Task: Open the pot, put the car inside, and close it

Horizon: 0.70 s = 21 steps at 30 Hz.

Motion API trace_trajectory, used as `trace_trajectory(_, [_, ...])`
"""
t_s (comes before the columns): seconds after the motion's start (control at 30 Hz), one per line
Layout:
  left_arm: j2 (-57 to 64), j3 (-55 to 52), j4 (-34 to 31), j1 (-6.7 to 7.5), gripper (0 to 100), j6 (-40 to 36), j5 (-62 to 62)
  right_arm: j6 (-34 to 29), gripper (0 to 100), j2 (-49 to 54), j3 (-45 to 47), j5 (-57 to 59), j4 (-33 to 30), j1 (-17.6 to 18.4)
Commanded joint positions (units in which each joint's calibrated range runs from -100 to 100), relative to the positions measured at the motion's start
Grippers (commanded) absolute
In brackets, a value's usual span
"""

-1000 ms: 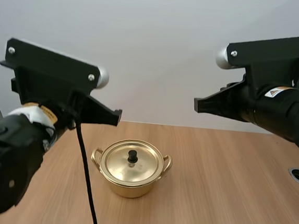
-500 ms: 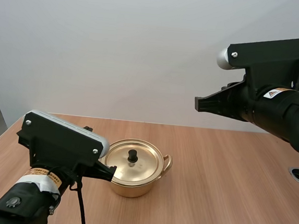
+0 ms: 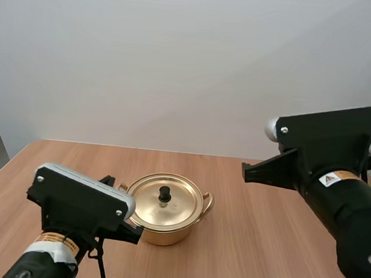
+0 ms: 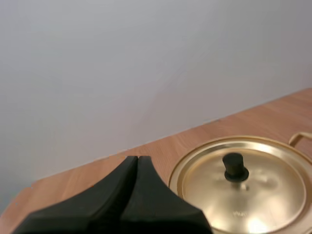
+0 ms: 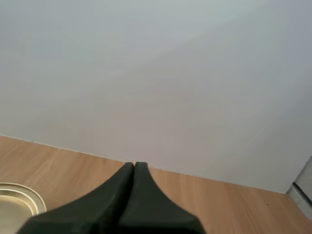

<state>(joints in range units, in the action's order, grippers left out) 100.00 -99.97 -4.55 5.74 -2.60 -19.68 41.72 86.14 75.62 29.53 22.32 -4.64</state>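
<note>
you have your left gripper [image 4: 137, 158] pinched together on nothing, the pot [image 3: 163, 232] with its lid [image 4: 209, 181] on just ahead of its tips, and your right gripper [image 5: 134, 165], likewise closed empty, well apart from it.

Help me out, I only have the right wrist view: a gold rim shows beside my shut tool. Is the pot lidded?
Observer: Yes, the lid sits on the gold pot, with its black knob upright at the centre.
Operator: Where is the left tool?
Observer: The left tool is low beside the pot's left side, short of the knob.
Operator: Is it open?
Observer: No, its fingers lie together as one dark wedge, holding nothing.
</note>
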Motion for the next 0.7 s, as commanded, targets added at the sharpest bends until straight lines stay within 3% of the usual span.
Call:
trace_trajectory(0.0, [0.00, -0.03, 0.09, 0.01, 0, 0.00, -8.29, -1.60, 0, 3.53, 5.85, -5.52, -1.28, 0.00])
trace_trajectory(0.07, [0.00, -0.03, 0.09, 0.01, 0, 0.00, -11.31, -4.86, 0, 7.29, 9.49, -9.14, -4.55, 0.77])
trace_trajectory(0.23, [0.00, -0.03, 0.09, 0.01, 0, 0.00, -10.93, -21.29, 0, 13.86, 17.73, -18.27, -24.49, 4.78])
trace_trajectory(0.3, [0.00, -0.03, 0.09, 0.01, 0, 0.00, -10.93, -25.65, 0, 13.86, 18.92, -17.53, -27.76, 5.64])
trace_trajectory(0.43, [0.00, -0.03, 0.09, 0.01, 0, 0.00, -10.93, -29.83, 0, 13.86, 19.28, -12.99, -23.03, 6.01])
trace_trajectory(0.67, [0.00, -0.03, 0.98, 0.01, 0, 0.00, -11.25, -29.83, 0, 13.86, 24.38, -2.77, -25.81, 6.01])
